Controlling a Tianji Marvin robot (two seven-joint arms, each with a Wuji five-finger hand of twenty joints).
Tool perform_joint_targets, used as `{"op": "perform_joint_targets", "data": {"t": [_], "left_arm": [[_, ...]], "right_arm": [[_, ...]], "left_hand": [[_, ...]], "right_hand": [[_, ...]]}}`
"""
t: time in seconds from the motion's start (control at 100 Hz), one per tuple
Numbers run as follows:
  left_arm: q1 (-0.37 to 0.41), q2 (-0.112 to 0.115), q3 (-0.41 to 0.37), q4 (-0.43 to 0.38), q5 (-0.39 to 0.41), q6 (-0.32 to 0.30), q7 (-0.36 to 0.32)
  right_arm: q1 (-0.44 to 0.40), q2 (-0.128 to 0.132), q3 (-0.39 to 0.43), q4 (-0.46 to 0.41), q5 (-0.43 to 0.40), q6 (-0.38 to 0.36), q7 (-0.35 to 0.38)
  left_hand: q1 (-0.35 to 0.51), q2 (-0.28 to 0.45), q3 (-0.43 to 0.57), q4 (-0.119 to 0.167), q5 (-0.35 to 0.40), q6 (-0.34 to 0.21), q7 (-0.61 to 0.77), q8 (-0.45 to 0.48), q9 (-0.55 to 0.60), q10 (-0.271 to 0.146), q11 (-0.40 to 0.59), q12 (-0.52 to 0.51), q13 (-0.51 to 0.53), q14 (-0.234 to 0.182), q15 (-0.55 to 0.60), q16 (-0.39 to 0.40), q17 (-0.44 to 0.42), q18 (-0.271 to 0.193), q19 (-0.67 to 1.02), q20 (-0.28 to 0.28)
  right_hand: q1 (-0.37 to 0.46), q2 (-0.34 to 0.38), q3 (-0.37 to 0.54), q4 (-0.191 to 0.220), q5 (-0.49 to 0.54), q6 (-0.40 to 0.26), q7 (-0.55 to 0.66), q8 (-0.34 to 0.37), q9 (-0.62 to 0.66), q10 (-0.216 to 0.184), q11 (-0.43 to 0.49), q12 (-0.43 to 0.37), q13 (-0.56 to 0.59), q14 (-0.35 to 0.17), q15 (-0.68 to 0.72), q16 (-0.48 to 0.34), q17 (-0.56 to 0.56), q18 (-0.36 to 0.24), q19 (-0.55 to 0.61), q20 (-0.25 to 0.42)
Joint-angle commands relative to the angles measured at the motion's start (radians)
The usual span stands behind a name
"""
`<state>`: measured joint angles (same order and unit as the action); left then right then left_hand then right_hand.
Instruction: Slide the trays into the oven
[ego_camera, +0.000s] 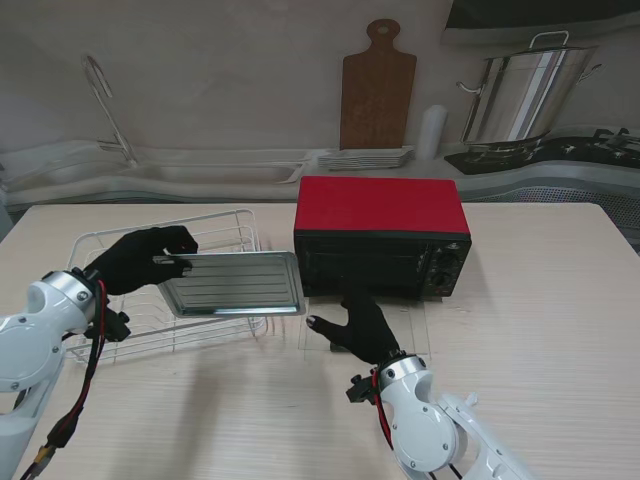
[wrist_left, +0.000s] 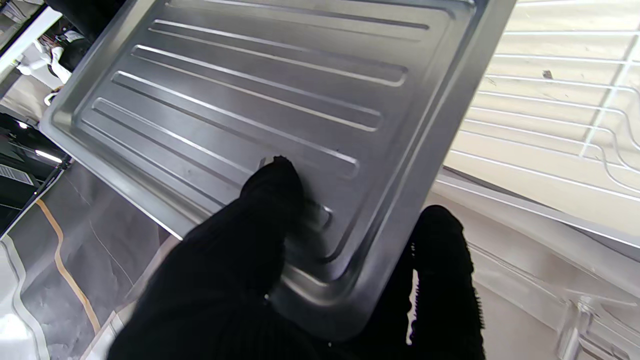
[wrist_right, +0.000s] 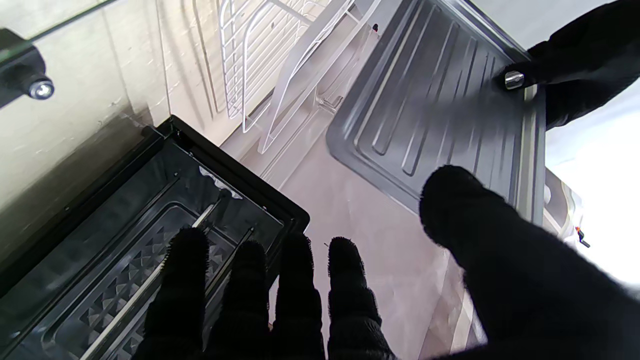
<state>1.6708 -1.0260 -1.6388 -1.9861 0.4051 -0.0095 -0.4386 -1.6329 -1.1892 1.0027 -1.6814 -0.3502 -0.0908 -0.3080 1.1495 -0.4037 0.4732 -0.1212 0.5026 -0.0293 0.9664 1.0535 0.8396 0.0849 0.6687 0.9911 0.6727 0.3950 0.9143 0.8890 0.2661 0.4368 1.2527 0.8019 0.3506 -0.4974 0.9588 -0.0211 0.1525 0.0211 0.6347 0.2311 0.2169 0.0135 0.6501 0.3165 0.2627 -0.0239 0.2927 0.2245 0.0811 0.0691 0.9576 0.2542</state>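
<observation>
Left robot hand (ego_camera: 140, 258) in black glove pinches the left short edge of the ribbed silver metal baking tray (ego_camera: 235, 281), thumb on top, other fingers under the rim. Tray extends rightward from that hand, held off the light wooden counter (ego_camera: 540, 320), over the white wire dish rack (ego_camera: 120, 250), its far end close to the lower left corner of the red-topped black toaster oven (ego_camera: 382, 236).

Right robot hand (ego_camera: 362, 326) holds nothing, fingers spread, palm down, just in front of the oven above its clear glass door (ego_camera: 415, 330), which lies folded down flat. Tray is to this hand's left, near but apart.

Oven interior is dark from the stand view; the glass door is barely visible there. Right wrist view shows the inside: a black embossed floor and a metal rod (wrist_right: 150, 280), plus the tray's ribbed face. Left wrist view shows the thumb (wrist_left: 270, 200) pressed on the tray's ribbed face (wrist_left: 280, 85); under-fingers mostly hidden.
</observation>
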Motion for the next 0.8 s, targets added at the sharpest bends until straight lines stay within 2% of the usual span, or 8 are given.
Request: {"op": "perform_joint_targets", "data": {"t": [0.0, 0.13, 0.28, 0.38, 0.51, 0.7, 0.75, 0.79], "left_arm": [[-0.001, -0.005, 0.016, -0.014, -0.006, -0.006, -0.025], [-0.02, -0.003, 0.046, -0.002, -0.013, -0.016, -0.034], [-0.052, -0.001, 0.081, 0.025, -0.035, -0.021, -0.044], [-0.073, 0.002, 0.1, 0.043, -0.054, -0.027, -0.06], [-0.092, 0.004, 0.12, 0.061, -0.076, -0.029, -0.072], [-0.11, 0.004, 0.14, 0.08, -0.087, -0.03, -0.075], [-0.114, 0.004, 0.145, 0.084, -0.088, -0.03, -0.076], [-0.117, 0.004, 0.148, 0.087, -0.091, -0.029, -0.077]], "right_arm": [[-0.006, -0.013, -0.007, 0.004, 0.007, -0.011, 0.017], [0.001, -0.018, -0.017, 0.018, 0.038, -0.02, 0.016], [0.014, -0.031, -0.035, 0.047, 0.092, -0.053, 0.004], [0.024, -0.042, -0.046, 0.072, 0.121, -0.086, -0.014], [0.035, -0.055, -0.054, 0.096, 0.158, -0.114, -0.039], [0.043, -0.068, -0.06, 0.121, 0.227, -0.198, -0.048], [0.042, -0.068, -0.06, 0.123, 0.24, -0.213, -0.043], [0.043, -0.068, -0.06, 0.123, 0.247, -0.223, -0.039]], "left_hand": [[0.097, 0.121, 0.23, 0.076, 0.166, -0.106, 0.226, 0.175, 0.065, -0.029, 0.17, 0.065, 0.086, -0.008, 0.135, 0.042, 0.003, 0.038, 0.058, 0.023], [0.097, 0.121, 0.229, 0.076, 0.165, -0.108, 0.226, 0.175, 0.065, -0.03, 0.169, 0.065, 0.087, -0.009, 0.134, 0.042, 0.002, 0.038, 0.058, 0.022], [0.098, 0.121, 0.229, 0.076, 0.166, -0.107, 0.226, 0.176, 0.064, -0.031, 0.169, 0.066, 0.085, -0.008, 0.133, 0.041, 0.002, 0.037, 0.057, 0.022], [0.098, 0.122, 0.227, 0.076, 0.164, -0.108, 0.227, 0.178, 0.063, -0.031, 0.17, 0.068, 0.085, -0.011, 0.133, 0.042, 0.001, 0.034, 0.058, 0.022], [0.1, 0.123, 0.226, 0.075, 0.165, -0.105, 0.226, 0.179, 0.061, -0.03, 0.17, 0.068, 0.08, -0.008, 0.131, 0.042, -0.004, 0.035, 0.055, 0.021], [0.101, 0.123, 0.225, 0.074, 0.164, -0.107, 0.226, 0.18, 0.06, -0.03, 0.169, 0.068, 0.079, -0.008, 0.13, 0.043, -0.005, 0.034, 0.055, 0.021], [0.101, 0.124, 0.224, 0.074, 0.164, -0.107, 0.226, 0.18, 0.061, -0.03, 0.168, 0.068, 0.079, -0.008, 0.129, 0.043, -0.006, 0.034, 0.055, 0.02], [0.101, 0.123, 0.223, 0.074, 0.164, -0.106, 0.225, 0.18, 0.059, -0.031, 0.166, 0.067, 0.078, -0.009, 0.129, 0.043, -0.006, 0.033, 0.054, 0.02]], "right_hand": [[-0.014, -0.025, -0.042, -0.036, -0.03, 0.002, 0.018, 0.016, -0.022, 0.016, 0.019, 0.01, 0.011, -0.004, 0.02, 0.014, 0.013, -0.014, 0.023, 0.013], [-0.001, -0.042, -0.029, -0.036, 0.02, -0.004, 0.037, 0.02, 0.029, 0.024, 0.03, 0.012, 0.059, 0.008, 0.04, 0.022, 0.042, -0.007, 0.039, 0.022], [0.023, -0.084, 0.032, -0.044, 0.089, -0.008, 0.055, 0.016, 0.109, 0.033, 0.027, 0.014, 0.123, 0.021, 0.053, 0.03, 0.088, -0.006, 0.059, 0.037], [0.048, -0.124, 0.106, -0.057, 0.166, -0.017, 0.085, 0.018, 0.192, 0.039, 0.025, 0.019, 0.192, 0.032, 0.064, 0.036, 0.136, -0.006, 0.07, 0.046], [0.102, -0.184, 0.212, -0.072, 0.308, -0.039, 0.146, 0.059, 0.336, 0.045, 0.019, 0.026, 0.305, 0.051, 0.081, 0.044, 0.21, -0.003, 0.078, 0.05], [0.227, -0.264, 0.345, -0.088, 0.496, -0.097, 0.174, 0.132, 0.528, 0.031, -0.016, 0.018, 0.485, 0.057, 0.078, 0.036, 0.385, 0.005, 0.096, 0.035], [0.307, -0.265, 0.339, -0.146, 0.543, -0.114, 0.188, 0.089, 0.583, 0.031, -0.037, 0.011, 0.54, 0.065, 0.071, 0.028, 0.436, 0.01, 0.1, 0.017], [0.365, -0.254, 0.33, -0.164, 0.576, -0.125, 0.209, 0.052, 0.632, 0.031, -0.051, 0.004, 0.584, 0.071, 0.073, 0.025, 0.485, 0.011, 0.115, 0.006]]}}
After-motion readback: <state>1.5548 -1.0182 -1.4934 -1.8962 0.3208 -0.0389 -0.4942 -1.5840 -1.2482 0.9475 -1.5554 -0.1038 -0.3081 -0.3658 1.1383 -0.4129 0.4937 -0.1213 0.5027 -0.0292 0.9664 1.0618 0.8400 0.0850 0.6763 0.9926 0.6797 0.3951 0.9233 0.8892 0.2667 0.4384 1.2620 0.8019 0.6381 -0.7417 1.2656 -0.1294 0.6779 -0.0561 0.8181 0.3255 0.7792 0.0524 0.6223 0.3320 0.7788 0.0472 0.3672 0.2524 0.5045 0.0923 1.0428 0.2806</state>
